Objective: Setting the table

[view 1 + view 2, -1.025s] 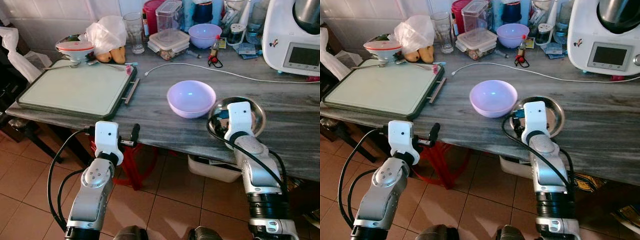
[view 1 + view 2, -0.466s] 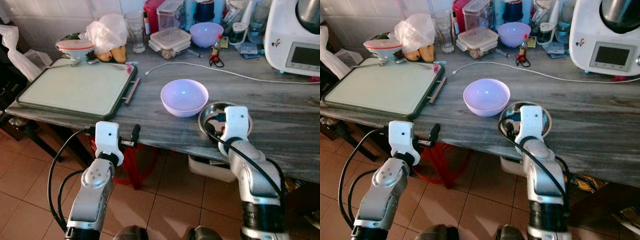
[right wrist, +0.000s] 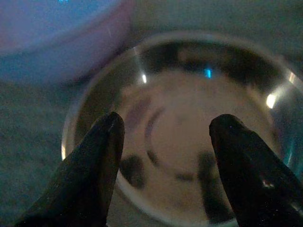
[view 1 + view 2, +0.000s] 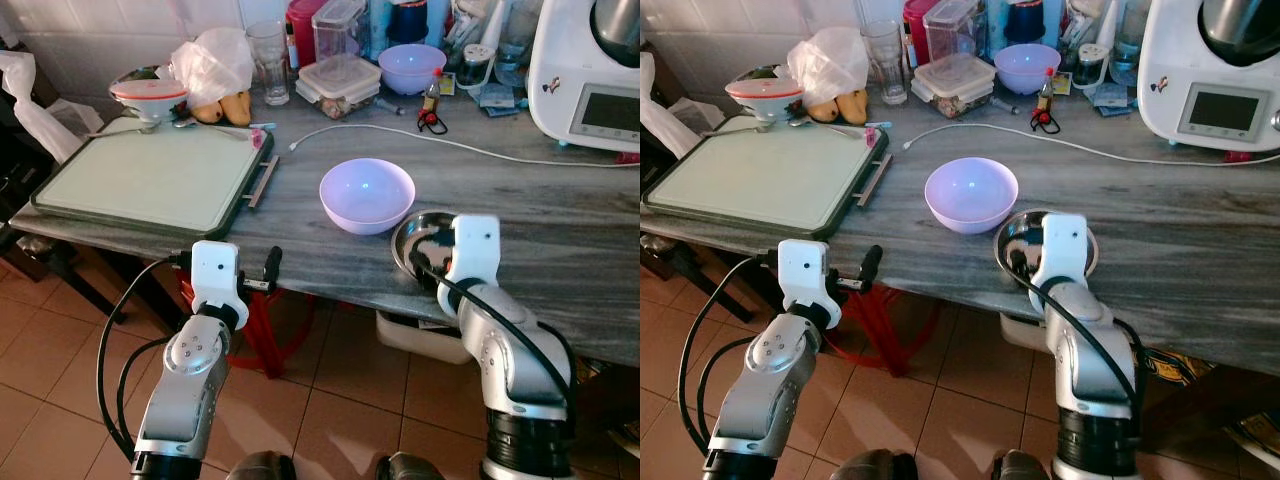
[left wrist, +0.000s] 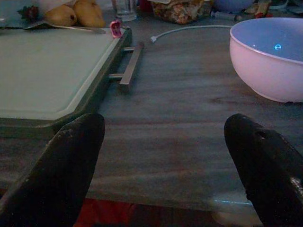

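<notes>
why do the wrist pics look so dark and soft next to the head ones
Head views: evenly lit and sharp, the purple bowl crisp, a bright spot inside it. Left wrist view: dim with a bluish cast, black fingers blurred up close, the tray still readable. Right wrist view: dark and out of focus, the steel bowl showing smeared reflections and small glints on its rim.

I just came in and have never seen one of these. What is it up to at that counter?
The robot's right gripper is open and pushing a shiny steel bowl to the left near the counter's edge, beside a lilac bowl. It holds nothing. Its left gripper, also open, waits at the counter's edge by a green tray.
</notes>
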`<state>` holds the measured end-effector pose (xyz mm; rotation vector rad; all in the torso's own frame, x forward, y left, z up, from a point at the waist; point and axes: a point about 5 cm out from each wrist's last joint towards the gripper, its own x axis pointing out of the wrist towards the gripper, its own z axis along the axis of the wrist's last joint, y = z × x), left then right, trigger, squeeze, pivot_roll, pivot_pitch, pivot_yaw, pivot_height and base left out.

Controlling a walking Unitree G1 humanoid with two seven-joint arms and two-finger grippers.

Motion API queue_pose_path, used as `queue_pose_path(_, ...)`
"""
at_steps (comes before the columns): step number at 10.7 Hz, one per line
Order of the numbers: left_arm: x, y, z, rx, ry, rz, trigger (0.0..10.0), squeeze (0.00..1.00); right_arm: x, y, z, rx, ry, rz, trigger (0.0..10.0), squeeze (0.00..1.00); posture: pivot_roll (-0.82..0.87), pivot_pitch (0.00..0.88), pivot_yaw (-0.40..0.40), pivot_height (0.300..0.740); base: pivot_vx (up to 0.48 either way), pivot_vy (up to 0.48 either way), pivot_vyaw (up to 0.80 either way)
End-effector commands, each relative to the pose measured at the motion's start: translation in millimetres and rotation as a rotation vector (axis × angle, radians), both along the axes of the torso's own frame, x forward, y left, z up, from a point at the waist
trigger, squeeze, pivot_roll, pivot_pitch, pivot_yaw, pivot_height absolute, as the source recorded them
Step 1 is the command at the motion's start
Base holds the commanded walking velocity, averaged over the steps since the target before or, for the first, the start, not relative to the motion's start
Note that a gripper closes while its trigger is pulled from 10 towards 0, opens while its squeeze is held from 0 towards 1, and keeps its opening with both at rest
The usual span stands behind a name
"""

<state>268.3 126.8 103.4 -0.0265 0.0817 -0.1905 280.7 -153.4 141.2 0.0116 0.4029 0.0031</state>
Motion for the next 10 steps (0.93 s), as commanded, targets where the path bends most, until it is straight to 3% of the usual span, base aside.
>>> queue_pose_path(1,1.3,3.4,0,0.009,-0.003,0.016,10.0,0.0,0.7,2.7,10,-0.018,-0.067,0.009,10.0,0.0,-0.04,0.047,0.078,0.74,0.0,0.0,0.0)
queue_pose_path(2,1.5,3.2,1,0.005,-0.012,0.023,10.0,0.0,-1.2,0.9,20,-0.036,-0.183,-0.009,10.0,0.0,-0.04,0.044,0.076,0.74,0.0,0.0,0.0)
queue_pose_path(5,0.6,6.1,0,0.0,-0.009,0.041,10.0,0.0,-9.8,-0.9,30,-0.048,-0.372,-0.007,10.0,0.0,-0.03,0.034,0.072,0.74,-0.082,0.0,0.0)
queue_pose_path(10,0.9,7.6,-1,-0.004,-0.003,0.048,10.0,0.0,-19.2,-5.4,16,-0.043,-0.431,-0.02,10.0,0.0,-0.03,0.029,0.072,0.74,-0.282,0.0,0.0)
